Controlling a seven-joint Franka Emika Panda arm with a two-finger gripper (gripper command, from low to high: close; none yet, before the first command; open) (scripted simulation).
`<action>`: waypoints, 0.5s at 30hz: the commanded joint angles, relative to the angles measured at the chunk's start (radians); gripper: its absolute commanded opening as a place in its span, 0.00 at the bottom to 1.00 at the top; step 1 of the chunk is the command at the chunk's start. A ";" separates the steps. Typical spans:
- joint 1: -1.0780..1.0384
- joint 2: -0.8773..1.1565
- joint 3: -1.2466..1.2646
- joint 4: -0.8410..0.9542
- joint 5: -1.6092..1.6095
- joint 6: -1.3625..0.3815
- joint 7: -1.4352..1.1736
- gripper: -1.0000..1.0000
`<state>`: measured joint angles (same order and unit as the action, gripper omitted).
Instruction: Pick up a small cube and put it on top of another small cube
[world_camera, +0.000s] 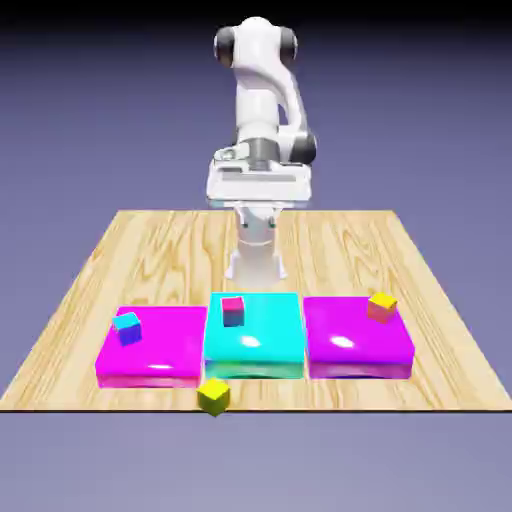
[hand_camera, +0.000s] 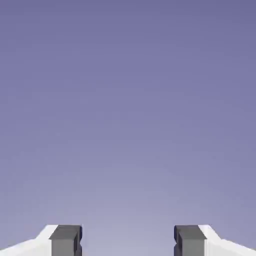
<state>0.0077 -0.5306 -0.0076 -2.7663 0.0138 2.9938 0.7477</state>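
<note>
Pincer: the two fingertips (hand_camera: 66, 241) of the pincer (hand_camera: 128, 241) stand wide apart, with nothing between them; only blue-violet backdrop (hand_camera: 128, 110) shows in the gap and beyond.
Arm: the white arm (world_camera: 262, 85) stands at the far side of the desk (world_camera: 330, 245), its hand raised well above the slabs and cubes.
Yellow cube: the small yellow cube (world_camera: 214, 397) sits close to the near edge of the desk, just in front of the near left corner of the cyan slab; whether they touch, I cannot tell. It is turned so that one corner faces the camera.
Blue cube: the cube with a cyan top and blue sides (world_camera: 127, 328) rests on the left magenta slab (world_camera: 158, 350), toward its far left corner, apart from the yellow cube.
Pink cube: the cube with a pink top (world_camera: 233, 311) rests on the cyan slab (world_camera: 270, 340), toward its far left corner.
Orange cube: the cube with a yellow top and orange sides (world_camera: 382, 307) rests on the right magenta slab (world_camera: 350, 345), toward its far right corner.
Slabs: the three lie in a row across the desk, cyan in the middle, with glossy highlights on their tops.
Stack: the yellow cube and the blue cube are separate, neither on the other.
Desk: pale wood with a wavy grain.
</note>
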 joint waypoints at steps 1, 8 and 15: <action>-0.004 0.033 -0.006 0.036 0.011 -0.036 0.006 0.50; -0.028 0.262 -0.050 0.290 0.091 -0.286 0.044 0.50; -0.053 0.490 -0.094 0.544 0.171 -0.537 0.083 0.50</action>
<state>-0.0479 -0.0401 -0.1017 -2.2227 0.1851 2.4571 0.8309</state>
